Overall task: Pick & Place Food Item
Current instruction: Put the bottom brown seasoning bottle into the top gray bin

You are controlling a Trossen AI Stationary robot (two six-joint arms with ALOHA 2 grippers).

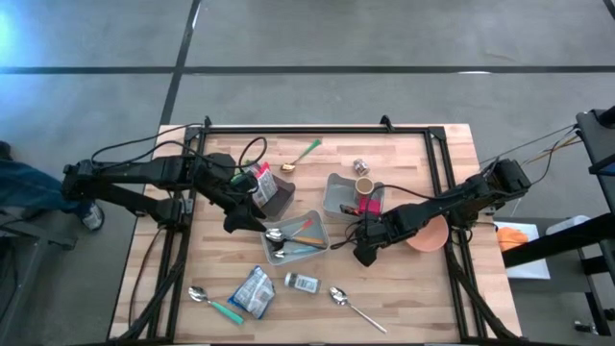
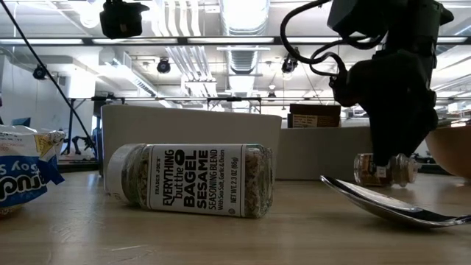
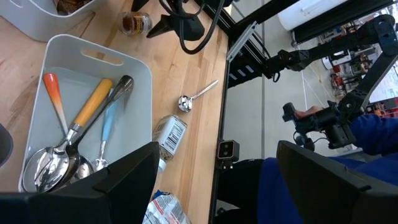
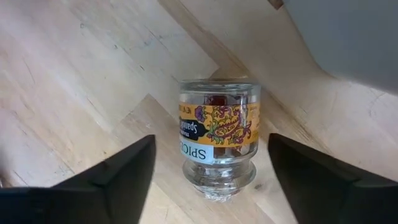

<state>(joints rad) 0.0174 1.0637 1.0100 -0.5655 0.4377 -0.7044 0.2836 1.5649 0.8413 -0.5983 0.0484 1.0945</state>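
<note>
Spice jar (image 4: 219, 138) lies on its side on the wooden table (image 1: 413, 288), between the spread fingers of the right gripper (image 1: 362, 252), which hangs just over it without gripping; just beyond stands a grey bin (image 1: 338, 195); the left gripper (image 1: 240, 224), fingers apart and holding nothing, hovers beside the cutlery tray (image 3: 140, 71) of spoons; a bagel seasoning bottle (image 2: 193, 179) lies near the table's front edge.

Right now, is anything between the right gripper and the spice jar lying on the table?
Nothing visible. The right gripper is open, and the spice jar lies on its side on the bare wooden table, directly between its fingers. The grey bin stands just beyond the jar, not in the way.
</note>
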